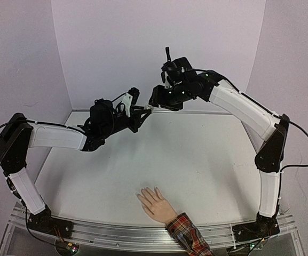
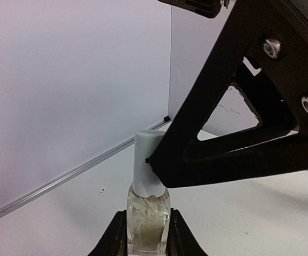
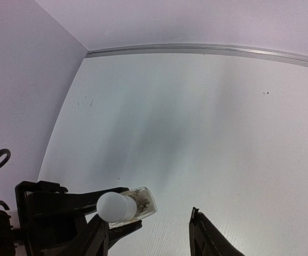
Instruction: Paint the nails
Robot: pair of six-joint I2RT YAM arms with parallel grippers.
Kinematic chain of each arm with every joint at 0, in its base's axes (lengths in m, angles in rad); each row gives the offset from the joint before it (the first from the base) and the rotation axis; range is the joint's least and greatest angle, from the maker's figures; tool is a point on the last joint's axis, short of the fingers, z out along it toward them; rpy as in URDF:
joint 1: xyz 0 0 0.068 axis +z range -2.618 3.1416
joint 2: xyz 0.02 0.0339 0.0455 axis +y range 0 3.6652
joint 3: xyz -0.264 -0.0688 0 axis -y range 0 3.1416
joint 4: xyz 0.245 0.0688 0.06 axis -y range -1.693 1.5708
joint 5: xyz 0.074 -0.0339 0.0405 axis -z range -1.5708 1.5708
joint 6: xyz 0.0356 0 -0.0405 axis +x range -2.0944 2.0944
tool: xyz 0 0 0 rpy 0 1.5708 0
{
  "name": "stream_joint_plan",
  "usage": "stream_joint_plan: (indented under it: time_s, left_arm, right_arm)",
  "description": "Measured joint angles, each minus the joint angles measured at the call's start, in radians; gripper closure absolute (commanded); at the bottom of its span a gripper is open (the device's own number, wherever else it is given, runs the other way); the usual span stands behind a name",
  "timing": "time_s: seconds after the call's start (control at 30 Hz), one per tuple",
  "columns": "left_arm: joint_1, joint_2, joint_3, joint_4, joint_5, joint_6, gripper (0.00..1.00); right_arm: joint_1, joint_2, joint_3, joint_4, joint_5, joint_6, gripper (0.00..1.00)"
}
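While the polish bottle (image 2: 147,224) is held aloft by the left gripper (image 1: 141,112), its cap (image 2: 148,162) is met by the right gripper (image 3: 148,224).
The left jaws are clamped on the glass body; the right jaws are parted, one finger touching the cap's side. The nails (image 1: 144,191) are found on the mannequin hand (image 1: 156,205), laid at the table's (image 1: 207,160) near edge, well apart from both grippers.
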Motion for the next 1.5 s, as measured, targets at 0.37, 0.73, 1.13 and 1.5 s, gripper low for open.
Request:
stream_joint_plan:
  time_s: [0.37, 0.73, 1.13, 1.5]
  left_arm:
    - [-0.006, 0.004, 0.018, -0.007, 0.028, -0.003, 1.0]
    - [-0.004, 0.003, 0.025, -0.036, 0.083, -0.054, 1.0]
    - [0.053, -0.152, 0.021, -0.151, 0.594, -0.246, 1.0]
    - [0.099, -0.176, 0.029, -0.064, 0.983, -0.45, 1.0]
  right_arm:
    - [0.007, 0.026, 0.018, 0.028, 0.01, -0.038, 0.77]
    - [0.012, 0.027, 0.017, 0.027, -0.007, -0.131, 1.0]
    - [-0.009, -0.23, -0.259, 0.135, -0.482, -0.516, 1.0]
    - [-0.008, -0.263, -0.287, 0.171, -0.839, -0.663, 0.75]
